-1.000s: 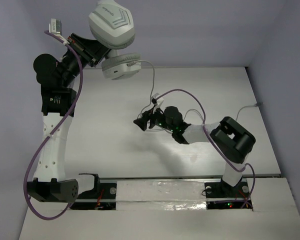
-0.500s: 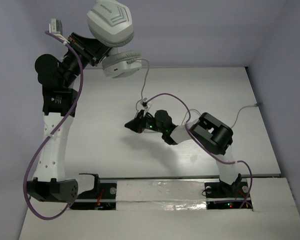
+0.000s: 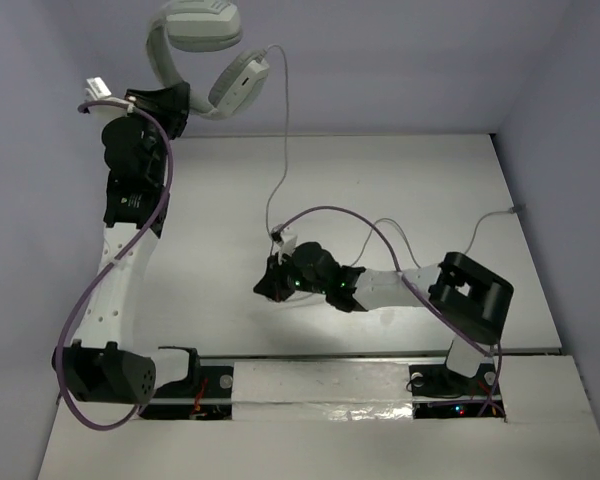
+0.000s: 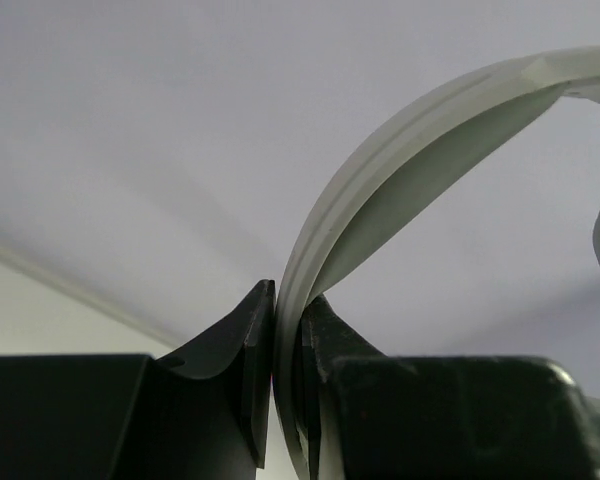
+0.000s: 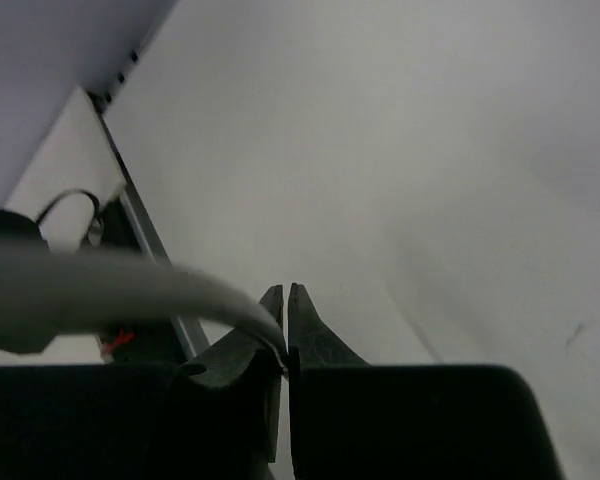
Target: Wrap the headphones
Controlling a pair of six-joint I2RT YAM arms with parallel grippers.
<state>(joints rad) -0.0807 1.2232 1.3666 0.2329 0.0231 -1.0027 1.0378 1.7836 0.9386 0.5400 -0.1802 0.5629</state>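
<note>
The white and light-grey headphones (image 3: 202, 22) hang high at the back left, above the table. My left gripper (image 3: 170, 100) is shut on their curved headband (image 4: 380, 170), which passes between the black jaws of that gripper (image 4: 288, 312). One ear cup (image 3: 238, 82) faces right, and the thin grey cord (image 3: 280, 150) drops from it to the table's middle. There my right gripper (image 3: 265, 287) sits low over the white table (image 3: 180, 250), shut on the cord. In the right wrist view the cord (image 5: 130, 285) runs in from the left and ends pinched between the closed jaws of my right gripper (image 5: 285, 300).
Thick purple cables (image 3: 345, 212) loop along both arms. A short white cable end (image 3: 500, 215) lies at the table's right edge. White foam strips (image 3: 320, 385) line the near edge between the arm bases. The back wall stands just behind the headphones.
My right gripper closed on the cord and drew it toward the near left. The left arm swung down and turned the headphones, so the headband now shows and the cord hangs straighter.
</note>
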